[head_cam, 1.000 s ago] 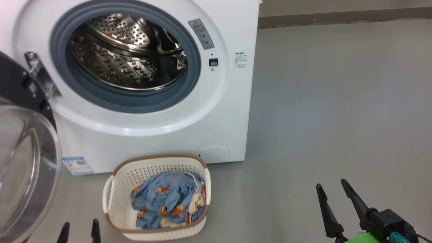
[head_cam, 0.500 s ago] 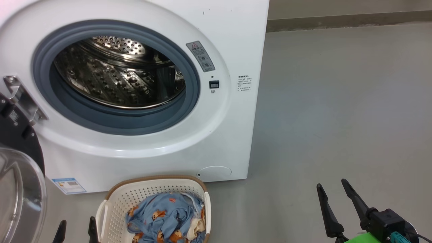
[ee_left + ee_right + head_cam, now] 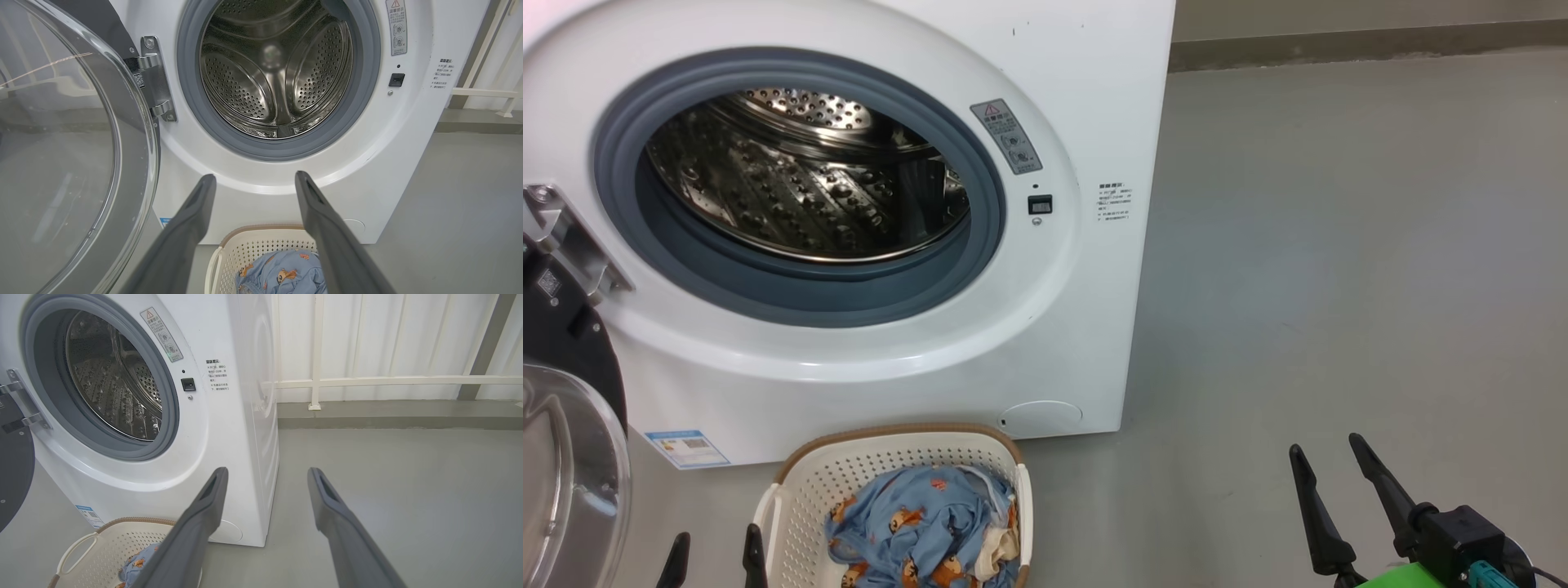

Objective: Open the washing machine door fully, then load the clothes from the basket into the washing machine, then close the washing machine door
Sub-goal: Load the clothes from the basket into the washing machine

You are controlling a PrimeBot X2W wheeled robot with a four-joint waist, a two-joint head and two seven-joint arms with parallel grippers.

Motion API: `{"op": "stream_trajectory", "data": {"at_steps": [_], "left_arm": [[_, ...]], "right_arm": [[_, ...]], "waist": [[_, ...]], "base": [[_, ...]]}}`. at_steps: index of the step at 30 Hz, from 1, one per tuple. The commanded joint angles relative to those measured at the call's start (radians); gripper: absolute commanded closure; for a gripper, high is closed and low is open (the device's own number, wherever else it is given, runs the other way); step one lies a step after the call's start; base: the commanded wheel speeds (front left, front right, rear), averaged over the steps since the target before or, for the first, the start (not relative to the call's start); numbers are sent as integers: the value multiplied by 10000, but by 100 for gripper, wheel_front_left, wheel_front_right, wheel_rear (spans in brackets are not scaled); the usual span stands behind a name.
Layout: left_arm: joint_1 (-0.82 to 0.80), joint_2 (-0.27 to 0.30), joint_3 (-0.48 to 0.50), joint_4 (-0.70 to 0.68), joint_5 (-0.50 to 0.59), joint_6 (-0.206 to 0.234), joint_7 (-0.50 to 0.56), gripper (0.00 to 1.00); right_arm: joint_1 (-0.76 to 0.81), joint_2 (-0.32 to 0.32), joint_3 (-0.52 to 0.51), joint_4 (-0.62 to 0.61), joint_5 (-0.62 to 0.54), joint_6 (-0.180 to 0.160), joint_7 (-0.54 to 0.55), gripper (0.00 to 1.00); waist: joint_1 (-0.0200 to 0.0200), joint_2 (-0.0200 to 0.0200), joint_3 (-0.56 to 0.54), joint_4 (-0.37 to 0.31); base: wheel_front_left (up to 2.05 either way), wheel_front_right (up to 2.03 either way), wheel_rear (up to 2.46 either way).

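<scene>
The white washing machine [image 3: 1078,122] stands with its steel drum [image 3: 800,188] exposed. The washing machine door [image 3: 564,457] is swung wide open to the left, and its glass bulge reaches the picture's lower left edge. In front of the machine, on the floor, sits the cream basket [image 3: 800,498]. It holds the light-blue bear-print clothes [image 3: 923,531]. My left gripper [image 3: 715,543] is open, just left of the basket. In the left wrist view it [image 3: 254,176] points at the drum opening, above the basket [image 3: 261,245]. My right gripper [image 3: 1325,444] is open and empty over bare floor, well right of the basket.
Grey floor [image 3: 1339,245] stretches to the right of the machine. A white railing [image 3: 367,380] and a low kerb run along the wall behind. A blue energy label [image 3: 686,447] marks the machine's lower left corner.
The head camera has moved, so the machine and basket sit lower in the picture and the basket is cut by the bottom edge. Both grippers stay open in their places.
</scene>
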Motion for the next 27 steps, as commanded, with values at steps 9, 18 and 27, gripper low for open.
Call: {"op": "stream_trajectory", "data": {"at_steps": [9, 18, 27], "left_arm": [[-413, 122, 269, -278, -9, 53, -51, 0], [-496, 122, -15, 122, -161, -132, -51, 0], [-1158, 122, -107, 533, -168, -359, -51, 0]], "right_arm": [[-245, -39, 230, -200, 40, 16, -74, 0], [-287, -39, 220, -126, 83, 16, -74, 0], [-534, -39, 223, -110, 91, 16, -74, 0]], "waist": [[0, -1, 112, 13], [0, -1, 415, -30], [0, -1, 1351, -230]], "base": [[0, 0, 0], [0, 0, 0], [0, 0, 0]]}}
